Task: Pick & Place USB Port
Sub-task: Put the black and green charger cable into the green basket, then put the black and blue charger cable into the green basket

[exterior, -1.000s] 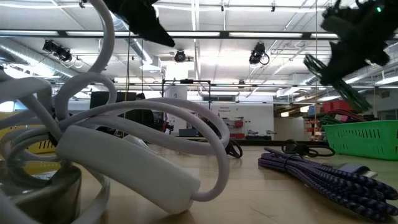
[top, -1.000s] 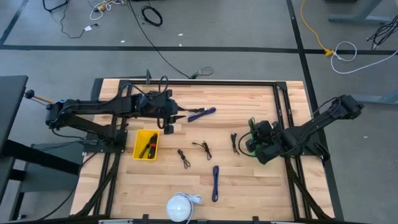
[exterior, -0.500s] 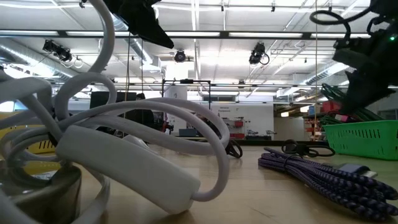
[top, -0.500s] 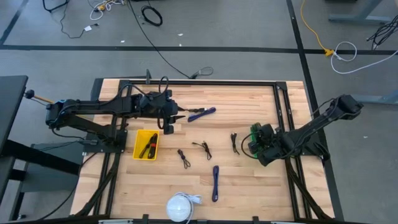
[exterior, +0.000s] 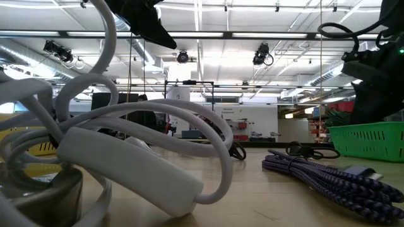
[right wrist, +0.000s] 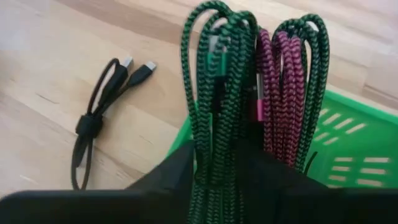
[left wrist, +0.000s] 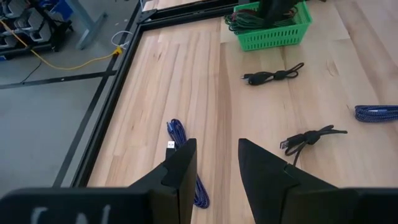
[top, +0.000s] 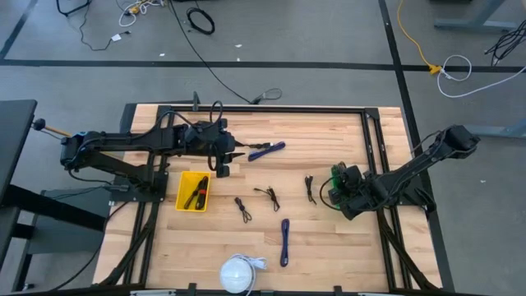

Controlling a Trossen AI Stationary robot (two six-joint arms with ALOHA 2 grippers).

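Note:
My right gripper (top: 339,186) is letting go of a green braided cable bundle (right wrist: 214,93) over the green basket (right wrist: 339,140) near the table's right side. A magenta braided bundle (right wrist: 280,87) stands right beside the green one. In the low view the right gripper (exterior: 374,75) hangs just above the basket (exterior: 366,140). My left gripper (left wrist: 216,144) is open and hovers over the far left part of the table (top: 233,154), above a blue braided cable (left wrist: 185,158) that lies flat on the wood. My right gripper is letting go of the green braided bundle near its lower part (right wrist: 211,158) between the two fingers. The loops (right wrist: 217,28) stick out past the fingertips. The bundle sits above the basket's rim (right wrist: 186,140). Whether the magenta bundle was also in the hold, I cannot tell.
Three small black cables lie mid-table (top: 243,208) (top: 267,196) (top: 310,189). A second blue cable (top: 284,241) and a white coiled cable (top: 238,273) lie near the near edge. A yellow bin (top: 193,191) with tools sits at the left.
My right gripper has carried the green bundle toward the table's right edge and down, from well above the green basket to just over it. The left arm has kept still.

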